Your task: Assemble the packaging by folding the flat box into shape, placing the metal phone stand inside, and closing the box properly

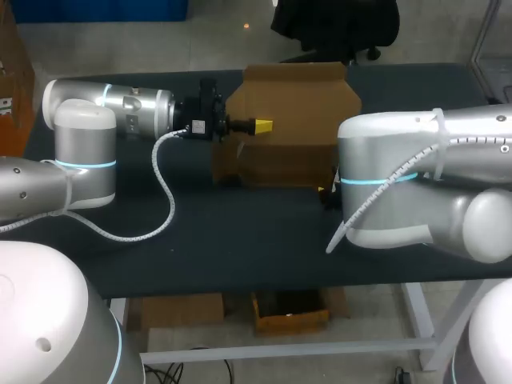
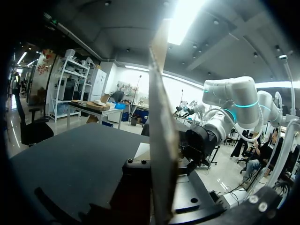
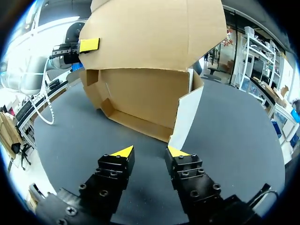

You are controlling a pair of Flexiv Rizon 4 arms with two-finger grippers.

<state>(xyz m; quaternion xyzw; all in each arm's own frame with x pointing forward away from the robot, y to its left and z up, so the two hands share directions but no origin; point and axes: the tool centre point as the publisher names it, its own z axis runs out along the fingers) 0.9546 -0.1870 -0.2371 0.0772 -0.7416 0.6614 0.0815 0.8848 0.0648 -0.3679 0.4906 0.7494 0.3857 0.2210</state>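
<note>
**Two grippers, one half-folded box**

One cardboard box [image 1: 292, 120] stands partly opened toward 12 o'clock on the dark worktop [image 1: 224, 232]. Its brown top panel [image 3: 154, 37] is lifted and its open side faces 6 o'clock.

The left arm [image 1: 88, 136] comes in level from 9 o'clock. The left gripper [image 1: 254, 126] is at the box's 9 o'clock edge, with one yellow tip lying flat on the inner face of that raised panel. From the left wrist, the cardboard shows edge-on, running straight up out of the middle of the gripper with dark finger bodies on either side. So it is pinching the panel, though its yellow tips are hidden in that view. A white coiled cable [image 1: 164, 188] hangs from the wrist and loops across the worktop toward 7 o'clock.

The right arm [image 1: 416, 176] comes in from 3 o'clock and covers the box's 4 o'clock corner from above. The right gripper [image 3: 150, 151] sits low over the worktop, its two yellow-tipped fingers spread with only bare dark surface between them. It points into the box's open side.

A pale side flap [image 3: 187, 115] hangs down from the box's 3 o'clock wall. Its lower corner ends just ahead of one of the right gripper's fingertips, and I cannot tell whether they touch. A narrow bottom flap [image 3: 136, 123] lies along the worktop at the box's mouth.
</note>
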